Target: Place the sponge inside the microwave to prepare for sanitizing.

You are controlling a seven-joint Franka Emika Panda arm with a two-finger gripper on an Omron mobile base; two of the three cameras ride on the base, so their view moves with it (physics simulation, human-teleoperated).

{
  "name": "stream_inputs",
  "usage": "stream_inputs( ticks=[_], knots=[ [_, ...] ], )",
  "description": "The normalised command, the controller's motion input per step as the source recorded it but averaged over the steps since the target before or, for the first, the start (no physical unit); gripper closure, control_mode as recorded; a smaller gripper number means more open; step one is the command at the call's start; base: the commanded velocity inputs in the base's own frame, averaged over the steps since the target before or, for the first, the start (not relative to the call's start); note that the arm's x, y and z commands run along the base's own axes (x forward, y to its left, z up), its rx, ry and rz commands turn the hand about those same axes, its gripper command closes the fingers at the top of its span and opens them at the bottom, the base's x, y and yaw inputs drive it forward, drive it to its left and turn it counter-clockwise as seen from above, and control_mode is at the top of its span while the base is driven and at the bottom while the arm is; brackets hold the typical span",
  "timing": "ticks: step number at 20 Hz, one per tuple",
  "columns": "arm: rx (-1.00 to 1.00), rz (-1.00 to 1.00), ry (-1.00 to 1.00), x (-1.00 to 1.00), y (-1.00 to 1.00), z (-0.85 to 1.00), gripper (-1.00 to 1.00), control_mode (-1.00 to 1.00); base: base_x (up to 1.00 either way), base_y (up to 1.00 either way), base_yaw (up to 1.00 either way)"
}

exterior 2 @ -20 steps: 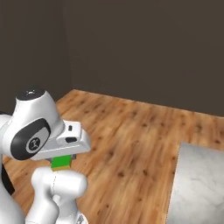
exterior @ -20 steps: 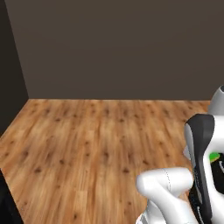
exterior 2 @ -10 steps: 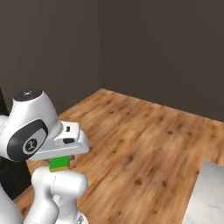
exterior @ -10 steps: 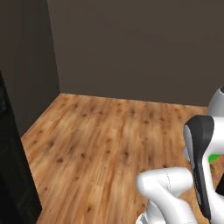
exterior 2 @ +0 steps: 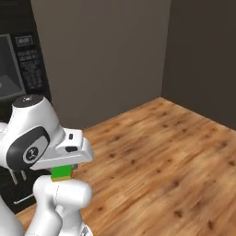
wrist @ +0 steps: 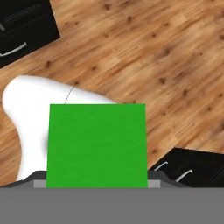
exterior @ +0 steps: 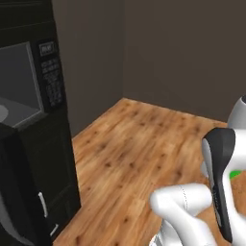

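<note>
Green sponge (wrist: pixel 96 145) clamped in downward-pointing claw (wrist: pixel 96 183).

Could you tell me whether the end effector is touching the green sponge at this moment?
Touching. In the hand view the green sponge sits squarely in the end effector, lifted clear above the wooden floor; the right base view shows it tucked under the hand.

A flat green sponge (wrist: pixel 96 145) sits clamped in the gripper (wrist: pixel 96 183), above a wooden floor (wrist: pixel 144 48). Black cabinet fronts (wrist: pixel 192 168) with pale handles show at two corners.
</note>
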Motion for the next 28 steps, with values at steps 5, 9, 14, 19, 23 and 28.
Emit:
stream_inputs(
  ticks=[5, 9, 14, 19, 23, 28],
  knots=[
    [0.0, 0.0, 0.0, 0.0, 0.0, 0.0, 1.0, 1.0, 0.29, 0.19, 0.39],
    [0.0, 0.0, 0.0, 0.0, 0.0, 0.0, 1.0, 1.0, 0.42, 0.34, 0.17],
    [0.0, 0.0, 0.0, 0.0, 0.0, 0.0, 1.0, 1.0, 0.71, 0.07, 0.37],
    [0.0, 0.0, 0.0, 0.0, 0.0, 0.0, 1.0, 1.0, 0.6, -0.01, 0.42],
    [0.0, 0.0, 0.0, 0.0, 0.0, 0.0, 1.0, 1.0, 0.03, -0.06, 0.39],
    [0.0, 0.0, 0.0, 0.0, 0.0, 0.0, 1.0, 1.0, 0.0, -0.17, 0.43]
  ],
)
